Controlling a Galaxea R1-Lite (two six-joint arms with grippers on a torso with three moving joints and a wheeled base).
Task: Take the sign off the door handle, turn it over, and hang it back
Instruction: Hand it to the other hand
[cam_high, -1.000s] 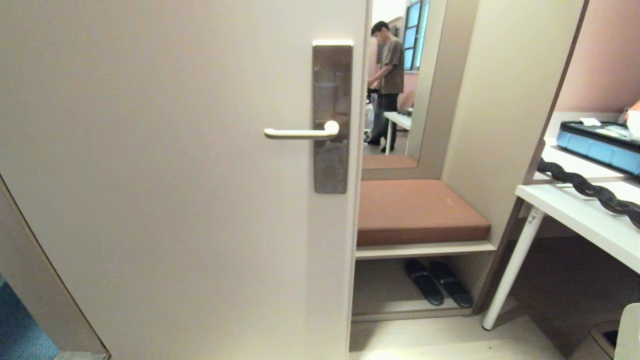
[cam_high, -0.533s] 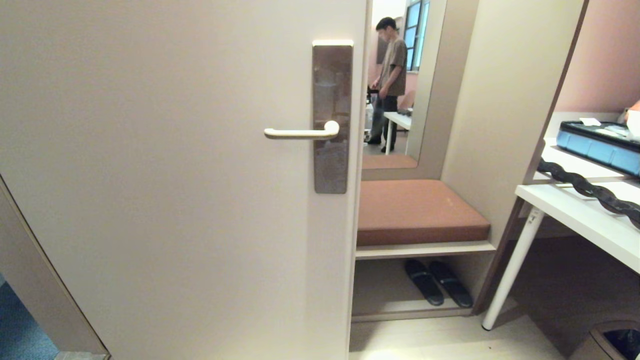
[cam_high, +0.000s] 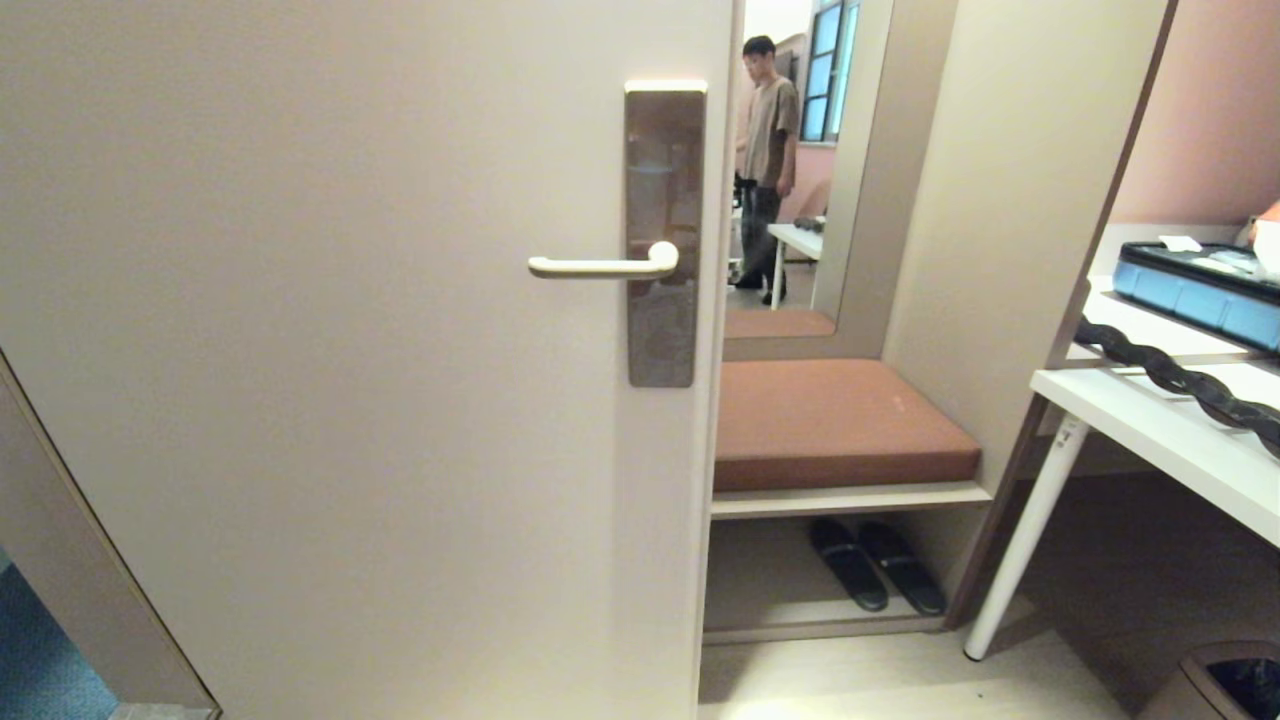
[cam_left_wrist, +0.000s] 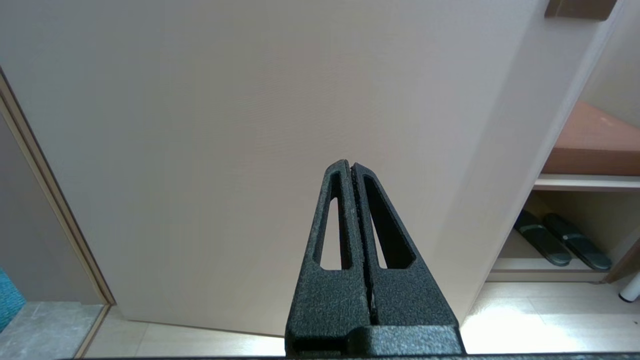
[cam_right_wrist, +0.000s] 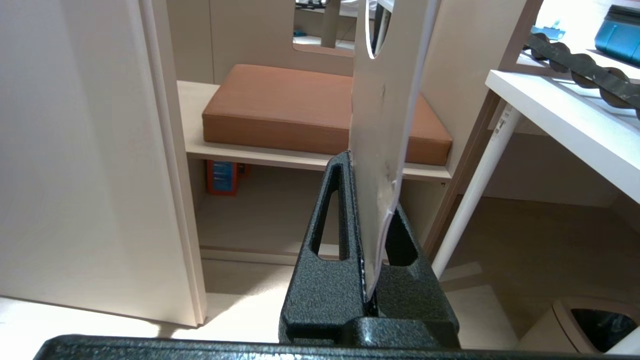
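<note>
The cream door handle (cam_high: 600, 266) sticks out level from its bronze plate (cam_high: 661, 235) on the pale door, and nothing hangs on it. The sign (cam_right_wrist: 385, 115) shows only in the right wrist view. It stands upright and nearly edge-on, with a pale face and its big hole (cam_right_wrist: 375, 30) at the far end. My right gripper (cam_right_wrist: 361, 165) is shut on the sign's lower end, low and to the right of the door's edge, outside the head view. My left gripper (cam_left_wrist: 351, 165) is shut and empty, pointing at the bare lower door.
Right of the door's edge is a bench with a brown cushion (cam_high: 840, 420) and black slippers (cam_high: 875, 565) beneath. A white table (cam_high: 1170, 430) and a bin (cam_high: 1225, 685) stand at the right. A person (cam_high: 768, 150) stands far back.
The sign's white edge at the head view's bottom right corner has dropped out of sight as the right arm moved. The person in the background has shifted. The door handle stays bare.
</note>
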